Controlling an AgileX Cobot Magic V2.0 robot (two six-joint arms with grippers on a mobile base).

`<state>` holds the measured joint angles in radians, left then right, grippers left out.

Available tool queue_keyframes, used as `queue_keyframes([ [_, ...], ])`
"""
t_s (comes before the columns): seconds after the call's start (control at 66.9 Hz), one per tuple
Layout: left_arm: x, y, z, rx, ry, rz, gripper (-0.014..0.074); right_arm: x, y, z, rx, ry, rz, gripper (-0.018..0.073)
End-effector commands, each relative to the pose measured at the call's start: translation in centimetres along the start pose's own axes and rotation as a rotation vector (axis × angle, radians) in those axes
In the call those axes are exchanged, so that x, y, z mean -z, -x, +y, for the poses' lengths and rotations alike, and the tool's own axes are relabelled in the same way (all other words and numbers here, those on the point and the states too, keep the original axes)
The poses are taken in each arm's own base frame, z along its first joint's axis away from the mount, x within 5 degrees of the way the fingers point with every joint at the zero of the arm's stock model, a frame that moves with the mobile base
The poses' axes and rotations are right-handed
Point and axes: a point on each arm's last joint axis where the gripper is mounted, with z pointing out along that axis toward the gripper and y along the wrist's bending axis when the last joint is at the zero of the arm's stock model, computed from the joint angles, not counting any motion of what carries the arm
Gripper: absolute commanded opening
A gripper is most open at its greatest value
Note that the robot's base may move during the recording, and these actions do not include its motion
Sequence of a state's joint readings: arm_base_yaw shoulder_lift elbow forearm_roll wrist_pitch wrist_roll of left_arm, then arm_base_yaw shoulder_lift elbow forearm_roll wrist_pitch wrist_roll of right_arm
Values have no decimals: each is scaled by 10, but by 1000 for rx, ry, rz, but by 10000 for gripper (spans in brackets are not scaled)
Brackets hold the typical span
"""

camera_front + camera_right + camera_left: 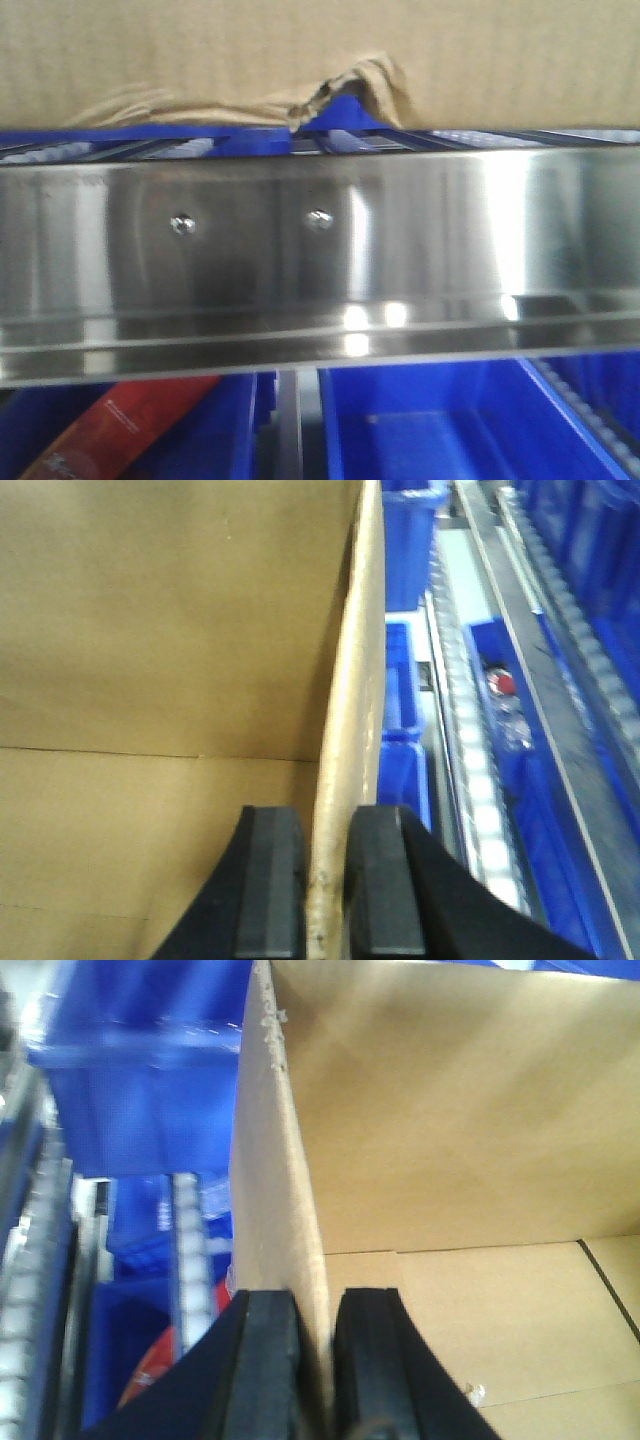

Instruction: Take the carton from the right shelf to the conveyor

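The brown carton [200,50] fills the top of the front view, its torn bottom edge [345,92] just above the right shelf's polished steel rail [420,250] with two screw heads. In the left wrist view my left gripper [318,1360] is shut on the carton's left wall [275,1180], with one black finger [265,1360] outside and the other inside. In the right wrist view my right gripper [328,890] is shut on the carton's right wall [355,680], which stands between its fingers [270,890]. The carton's inside [150,680] looks bare. The conveyor is out of view.
Blue plastic bins [450,430] sit under the rail, and one on the left holds a red pack [120,425]. More blue bins [140,1070] and steel roller tracks [470,780] flank the carton on both sides.
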<state>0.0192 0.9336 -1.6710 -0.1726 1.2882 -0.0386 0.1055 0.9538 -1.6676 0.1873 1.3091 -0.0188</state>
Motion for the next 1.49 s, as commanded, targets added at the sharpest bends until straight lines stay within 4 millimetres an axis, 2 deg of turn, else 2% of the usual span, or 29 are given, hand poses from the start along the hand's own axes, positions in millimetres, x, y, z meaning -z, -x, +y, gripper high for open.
queue_keyframes([
  [0.0, 6, 6, -5, 7, -48, -82, -18, 6, 7, 1, 10, 4, -103, -75],
  [1.479, 6, 6, -5, 7, -48, -82, -18, 6, 7, 1, 10, 4, -103, -75],
])
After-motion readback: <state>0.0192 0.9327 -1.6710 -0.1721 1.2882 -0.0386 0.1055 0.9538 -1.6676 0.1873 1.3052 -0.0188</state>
